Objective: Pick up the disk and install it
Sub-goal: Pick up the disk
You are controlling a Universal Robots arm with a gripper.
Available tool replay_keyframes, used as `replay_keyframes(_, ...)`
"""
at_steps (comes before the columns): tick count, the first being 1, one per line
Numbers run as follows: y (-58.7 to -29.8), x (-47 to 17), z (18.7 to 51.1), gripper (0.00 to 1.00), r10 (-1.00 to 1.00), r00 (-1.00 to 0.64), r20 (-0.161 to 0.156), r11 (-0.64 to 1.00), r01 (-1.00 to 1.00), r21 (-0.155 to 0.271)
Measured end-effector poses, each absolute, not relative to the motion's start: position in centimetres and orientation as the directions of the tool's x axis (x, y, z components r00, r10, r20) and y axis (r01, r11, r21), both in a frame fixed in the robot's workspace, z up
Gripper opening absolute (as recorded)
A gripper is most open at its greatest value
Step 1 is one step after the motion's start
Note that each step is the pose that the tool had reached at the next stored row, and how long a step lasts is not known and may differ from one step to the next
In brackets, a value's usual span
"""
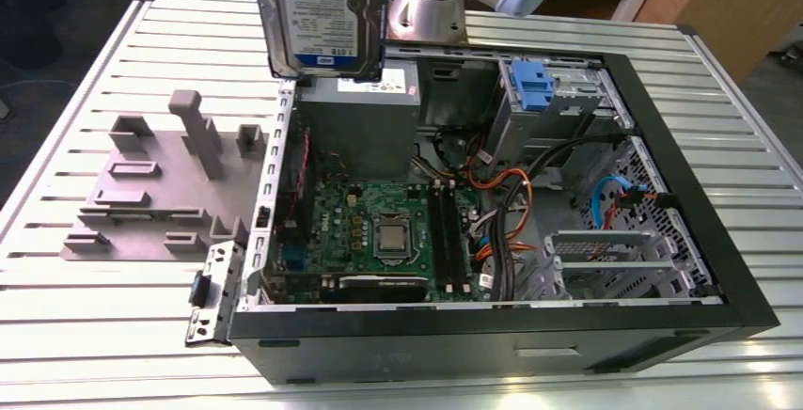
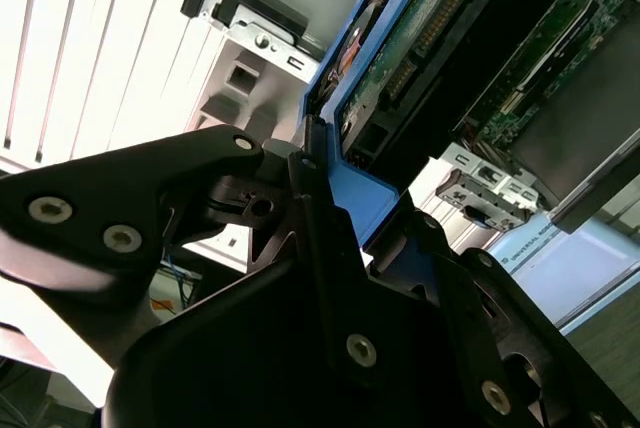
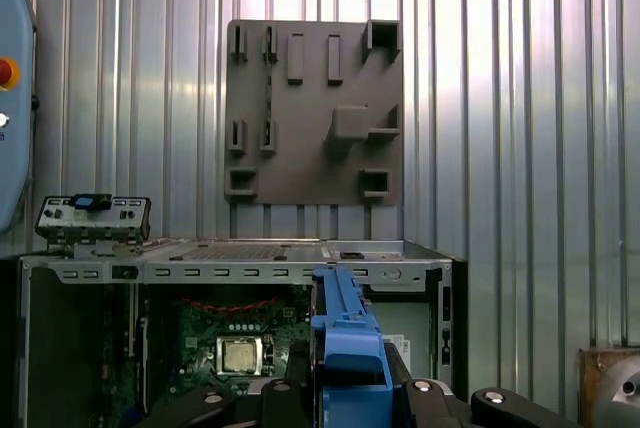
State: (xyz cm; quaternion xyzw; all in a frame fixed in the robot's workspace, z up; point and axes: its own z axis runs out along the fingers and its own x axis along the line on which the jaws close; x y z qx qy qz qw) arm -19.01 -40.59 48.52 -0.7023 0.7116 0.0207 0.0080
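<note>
Item 1. Counter [image 1: 75, 335]: pale metal, slatted, carrying everything listed below.

Item 2. Computer case [image 1: 502, 335]: black tower lying on its side, open face up, in the middle of the counter.
- Motherboard [image 1: 357, 222]: green, flat on the case floor, towards the exterior view's left.
- Processor socket [image 1: 391, 237]: square, with a silver processor seated in it, at the middle of the motherboard.
- Power-supply box [image 1: 364, 114]: grey with a white sticker, in the far corner at the exterior view's left.
- Blue latch [image 1: 529, 86]: fixed on the metal bay at the far side, towards the exterior view's right.
- Drive cage [image 1: 603, 255]: bare metal, on the near side at the exterior view's right.
- Cables [image 1: 502, 184]: orange and black, looping between the motherboard and the bays.

Item 3. Fixture plate [image 1: 138, 208] [image 3: 300, 148]: grey with raised blocks and slots. It lies flat on the counter just beside the case, at the exterior view's left.

Item 4. Arm [image 1: 427, 6]: silver with a blue joint cap, coming down behind the far edge of the case.

Item 5. Tool [image 3: 345, 388] [image 2: 345, 198]: black, clenched on the disk. Its fingers [image 3: 425, 393] press on either side of the blue carrier frame.

Item 6. Disk [image 1: 320, 15] [image 3: 345, 333] [image 2: 355, 188]: held upright in the air, clear of the counter. It hangs over the far corner of the case, above the power-supply box. In the exterior view its white-and-blue label faces the near side. In both wrist views it is seen edge-on, with the blue frame running away from the tool towards the open case.
</note>
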Motion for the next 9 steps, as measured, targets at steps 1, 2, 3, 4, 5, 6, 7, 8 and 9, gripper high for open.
replay_keyframes(1,-40.59,-18.98,48.52,0.36,-0.999,-0.014,-0.040,0.013,-1.000,0.018)
replay_keyframes(2,-40.59,-18.94,48.51,0.36,-0.999,-0.014,-0.040,0.013,-1.000,0.018)
replay_keyframes(3,-40.58,-18.89,48.51,0.36,-0.999,-0.014,-0.040,0.013,-1.000,0.018)
replay_keyframes(4,-40.58,-18.83,48.52,0.36,-0.999,-0.014,-0.040,0.013,-1.000,0.018)
replay_keyframes(5,-40.58,-18.77,48.52,0.36,-0.999,-0.014,-0.040,0.013,-1.000,0.018)
replay_keyframes(6,-40.59,-18.71,48.51,0.36,-0.999,-0.014,-0.041,0.013,-1.000,0.018)
replay_keyframes(7,-40.58,-18.63,48.51,0.36,-0.999,-0.014,-0.040,0.013,-1.000,0.018)
replay_keyframes(8,-40.58,-18.52,48.51,0.36,-0.999,-0.014,-0.041,0.013,-1.000,0.018)
replay_keyframes(9,-40.58,-18.38,48.52,0.36,-0.999,-0.014,-0.040,0.013,-1.000,0.018)
